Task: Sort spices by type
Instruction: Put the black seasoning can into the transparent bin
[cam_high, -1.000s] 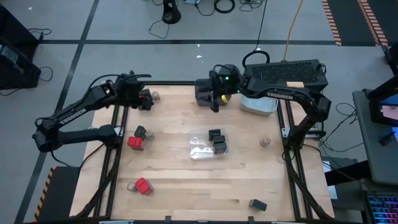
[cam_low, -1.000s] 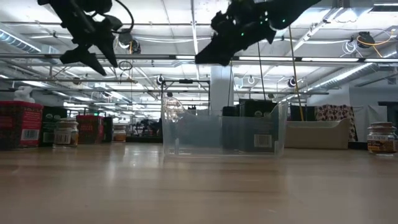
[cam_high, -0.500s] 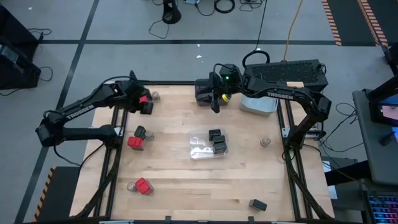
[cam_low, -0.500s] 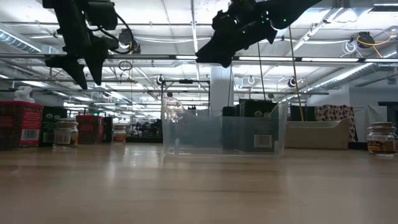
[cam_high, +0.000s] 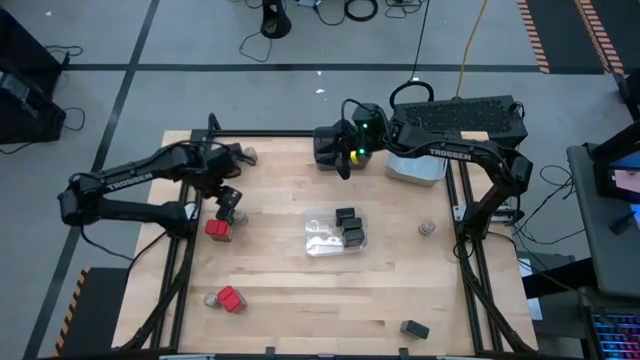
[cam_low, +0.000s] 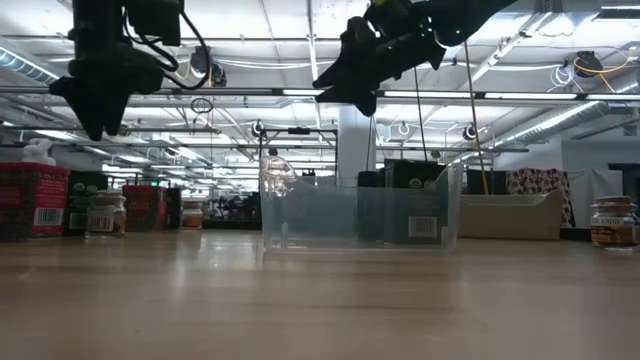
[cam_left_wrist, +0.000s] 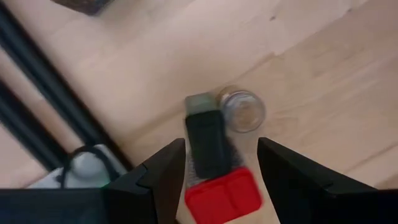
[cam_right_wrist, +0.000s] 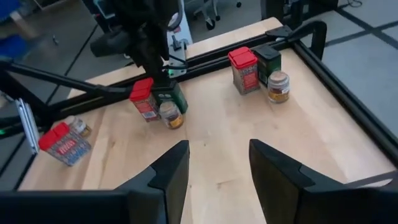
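My left gripper (cam_high: 228, 197) (cam_left_wrist: 221, 152) is open and points straight down above a group of spices at the table's left: a dark box (cam_left_wrist: 208, 142), a red-topped box (cam_left_wrist: 224, 194) and a tan-lidded jar (cam_left_wrist: 242, 111). Its fingers stand on either side of the dark box, well above it, touching nothing. A second group (cam_right_wrist: 244, 67) stands at the far left corner, and a third (cam_high: 226, 298) at the near left. My right gripper (cam_high: 345, 165) (cam_right_wrist: 214, 152) hangs open and empty over the dark grey bin (cam_high: 328, 148) at the far edge.
A clear bin (cam_high: 333, 232) at mid-table holds three dark boxes (cam_high: 350, 227). A light grey bin (cam_high: 415, 167) stands at the far right. A lone jar (cam_high: 427, 228) sits right of the clear bin, and a dark box (cam_high: 414, 328) lies near the front edge.
My left gripper has swung from the far-left group toward the table's near edge, sunk a little and tipped from a slant to point straight down over the middle-left group. My right gripper has rolled in place. No spice has moved.
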